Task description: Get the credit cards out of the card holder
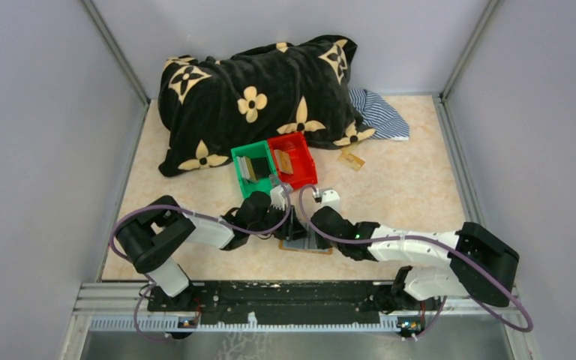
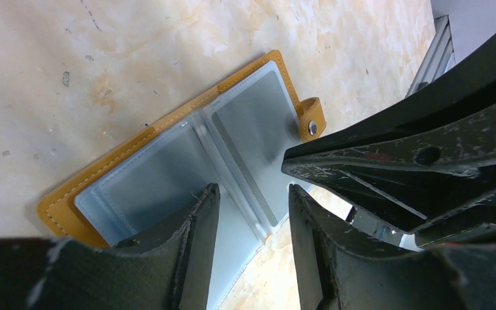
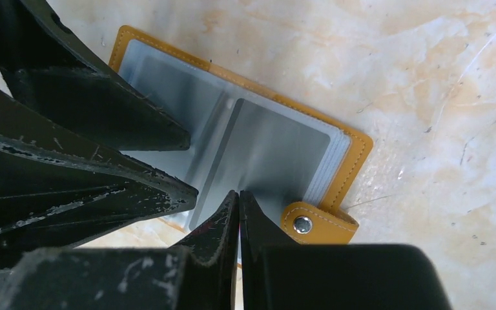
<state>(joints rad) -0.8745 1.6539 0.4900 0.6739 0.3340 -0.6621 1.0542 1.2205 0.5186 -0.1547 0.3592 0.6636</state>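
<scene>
The card holder (image 2: 168,174) lies open on the table, a tan leather bifold with grey inner pockets and a strap tab (image 2: 311,119); I cannot tell whether cards sit in the pockets. My left gripper (image 2: 252,200) is open, its fingers straddling the holder's centre fold near its near edge. My right gripper (image 3: 238,197) is shut, its tips resting on the grey pocket of the strap-side half (image 3: 278,152), beside the tab (image 3: 310,223). Grey credit cards (image 1: 249,166) stand in the green bin and gold ones (image 1: 285,161) in the red bin. One gold card (image 1: 351,159) lies loose on the table.
The green bin (image 1: 244,187) and red bin (image 1: 305,171) stand side by side just beyond the grippers. A black pillow with tan flowers (image 1: 255,97) fills the back, with a striped cloth (image 1: 381,114) at its right. Grey walls close in left and right.
</scene>
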